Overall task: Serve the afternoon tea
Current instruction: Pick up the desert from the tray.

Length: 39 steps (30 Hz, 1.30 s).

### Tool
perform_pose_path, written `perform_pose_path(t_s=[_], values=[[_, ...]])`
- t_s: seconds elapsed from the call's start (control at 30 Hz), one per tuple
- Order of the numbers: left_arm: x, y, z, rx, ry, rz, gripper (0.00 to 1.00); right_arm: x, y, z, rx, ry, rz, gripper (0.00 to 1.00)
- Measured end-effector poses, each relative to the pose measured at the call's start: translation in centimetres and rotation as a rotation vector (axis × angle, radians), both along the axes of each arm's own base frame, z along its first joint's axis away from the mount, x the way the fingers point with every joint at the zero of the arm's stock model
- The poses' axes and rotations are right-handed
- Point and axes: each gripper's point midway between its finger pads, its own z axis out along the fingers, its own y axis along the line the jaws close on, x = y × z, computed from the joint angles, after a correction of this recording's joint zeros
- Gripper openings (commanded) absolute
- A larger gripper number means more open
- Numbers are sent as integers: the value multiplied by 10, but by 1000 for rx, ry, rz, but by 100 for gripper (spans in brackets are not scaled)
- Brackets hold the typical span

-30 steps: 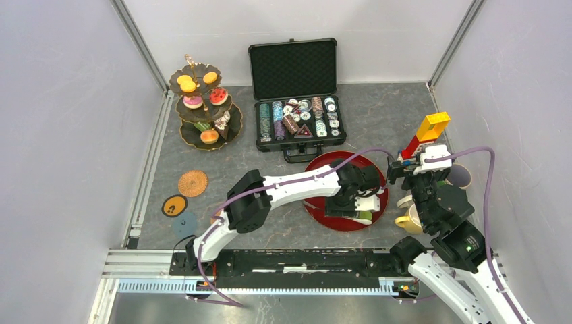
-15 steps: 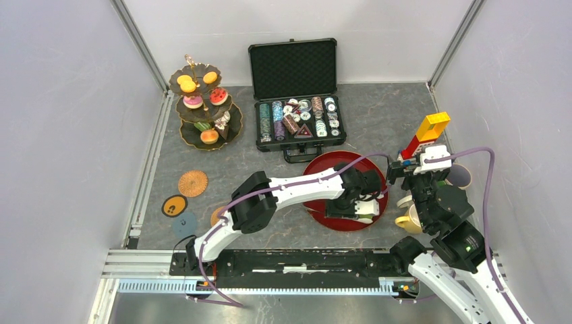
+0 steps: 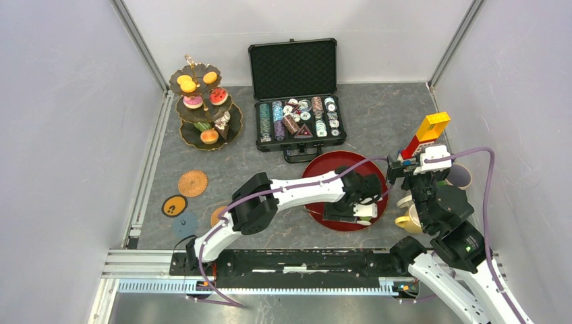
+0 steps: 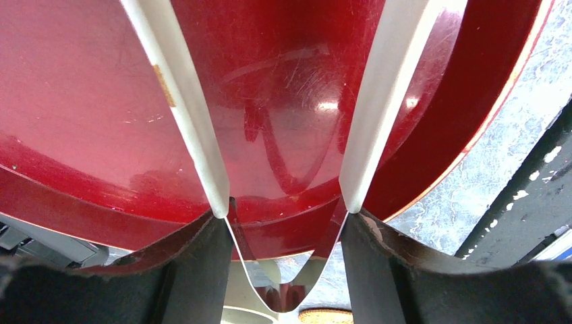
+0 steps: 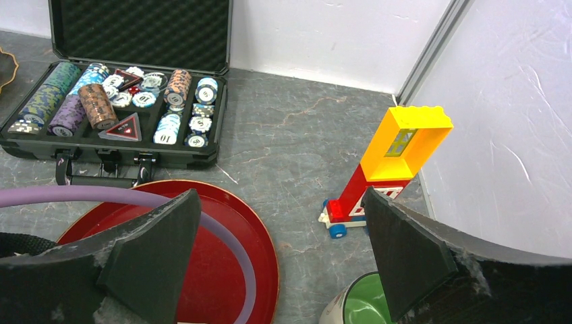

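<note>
Your left jaws are about half open, holding a pair of tongs, tips down on the red tray [image 4: 88,101]. Right jaws are spread wide, empty, hovering over the green mug [image 5: 354,305] by the block tower [image 5: 394,158]. The toy sweets [image 3: 210,136] sit on the three-tier stand [image 3: 189,139] in the far left corner of the desk [image 3: 378,115].
</note>
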Motion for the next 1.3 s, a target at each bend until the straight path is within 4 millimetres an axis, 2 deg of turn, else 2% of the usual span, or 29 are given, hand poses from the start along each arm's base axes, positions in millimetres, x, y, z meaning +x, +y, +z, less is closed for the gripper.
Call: perform_pose_path(t_s=[0.17, 0.3, 0.53, 0.8, 1.1, 1.3], values=[[-1, 0, 0, 0, 0, -3, 53, 1, 0, 0, 1, -2, 0, 98], [-3, 0, 0, 4, 2, -7, 38, 1, 1, -1, 1, -1, 0, 98], [-2, 0, 1, 7, -5, -6, 31, 1, 1, -1, 3, -4, 0, 98], [16, 1, 5, 0, -129, 18, 30, 1, 1, 0, 5, -6, 0, 98], [21, 0, 44, -110, -187, 90, 30, -3, -1, 9, 35, -47, 4, 98], [18, 4, 45, -141, -152, 166, 40, -4, 0, 10, 38, -50, 10, 98]])
